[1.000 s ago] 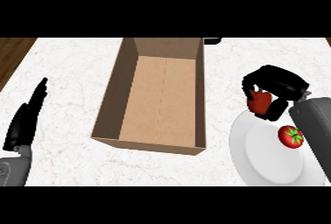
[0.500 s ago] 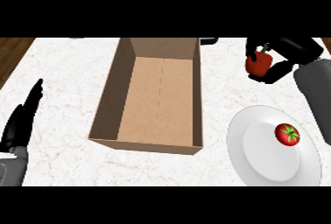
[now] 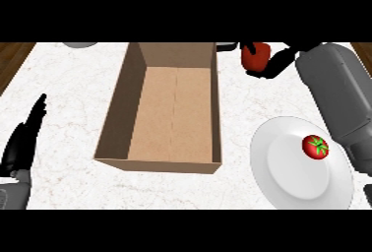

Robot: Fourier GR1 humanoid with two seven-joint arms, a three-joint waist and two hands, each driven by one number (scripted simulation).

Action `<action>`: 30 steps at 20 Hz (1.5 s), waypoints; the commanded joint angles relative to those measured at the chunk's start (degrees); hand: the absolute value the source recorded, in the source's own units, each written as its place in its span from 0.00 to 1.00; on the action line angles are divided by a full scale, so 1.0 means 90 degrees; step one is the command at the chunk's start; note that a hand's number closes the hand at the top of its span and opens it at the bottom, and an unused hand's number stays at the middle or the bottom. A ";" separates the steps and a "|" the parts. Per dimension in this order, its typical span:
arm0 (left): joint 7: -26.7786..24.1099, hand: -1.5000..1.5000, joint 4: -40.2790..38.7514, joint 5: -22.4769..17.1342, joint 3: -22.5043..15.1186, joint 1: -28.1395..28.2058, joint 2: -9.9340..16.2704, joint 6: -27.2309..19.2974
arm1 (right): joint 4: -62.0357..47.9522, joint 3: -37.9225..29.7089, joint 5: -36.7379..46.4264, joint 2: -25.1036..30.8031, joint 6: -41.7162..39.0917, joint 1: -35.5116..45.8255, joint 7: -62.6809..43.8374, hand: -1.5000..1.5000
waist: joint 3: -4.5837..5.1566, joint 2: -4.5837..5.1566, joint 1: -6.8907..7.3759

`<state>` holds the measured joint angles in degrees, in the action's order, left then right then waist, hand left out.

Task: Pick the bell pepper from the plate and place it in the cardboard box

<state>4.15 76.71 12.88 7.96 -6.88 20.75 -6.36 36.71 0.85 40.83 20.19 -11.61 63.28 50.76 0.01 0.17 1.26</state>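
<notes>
My right hand (image 3: 280, 60) is shut on the red bell pepper (image 3: 255, 56) and holds it above the counter, just right of the cardboard box's far right corner. The open cardboard box (image 3: 116, 118) lies in the middle with nothing inside. A white plate (image 3: 283, 167) sits at the lower right, and a red tomato (image 3: 315, 147) with a green stem lies on it. My left hand (image 3: 25, 135) rests open at the left edge, fingers pointing up.
A grey round object (image 3: 78, 44) peeks in at the top left. Wood floor shows beyond the counter's left edge (image 3: 15, 56) and right edge. My right forearm (image 3: 338, 93) passes over the plate's right side.
My right hand has lifted the bell pepper off the plate and carried it away from me and leftward, toward the box's far right corner. The left hand has stayed put.
</notes>
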 commanded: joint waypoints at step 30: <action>0.0044 0.50 -0.0259 0.0342 -0.0282 -0.0657 -0.0276 0.0143 | -0.1825 0.2005 -0.2886 -0.2242 0.0307 0.1681 -0.4165 0.00 | 0.0016 0.0126 0.0606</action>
<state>4.47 74.96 14.76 6.51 -12.25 19.44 -4.15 22.00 16.47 19.15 0.08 -7.21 78.99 16.65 0.14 1.10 6.12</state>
